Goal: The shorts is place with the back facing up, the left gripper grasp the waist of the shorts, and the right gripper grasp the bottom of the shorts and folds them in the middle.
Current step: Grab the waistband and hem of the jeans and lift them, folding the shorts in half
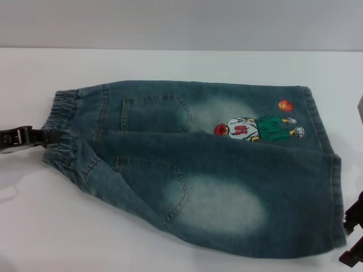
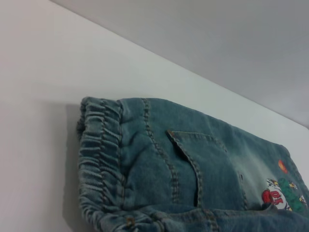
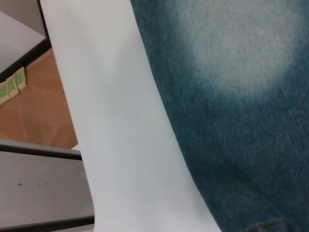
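- Laid out on the white table [image 1: 170,68], the shorts [image 1: 215,187] stretch across the head view with the back side up, the near leg closest to the robot and carrying a large pale faded patch [image 1: 224,207].
- At the near right edge of that view, the right gripper [image 1: 354,229] shows only as a black fragment just beside the near leg's hem; whether its fingers are spread or pressed together cannot be told.
- The bottom of the shorts [image 1: 337,198] lies on the robot's right, both straight stitched hems flat on the table.
- The near back pocket [image 1: 150,187] sits left of the faded patch.
- At the left edge, the left gripper [image 1: 45,137] reaches in level with the middle of the waist of the shorts [image 1: 63,127], its black tip pinching the ruched band.
- Farther back, the far back pocket [image 1: 156,113] lies on the far leg.
- The embroidered cartoon player [image 1: 258,129] and orange ball [image 1: 285,104] sit on the far leg near its hem.
- In the left wrist view the gathered band fills the foreground, held up off the table by the left gripper.
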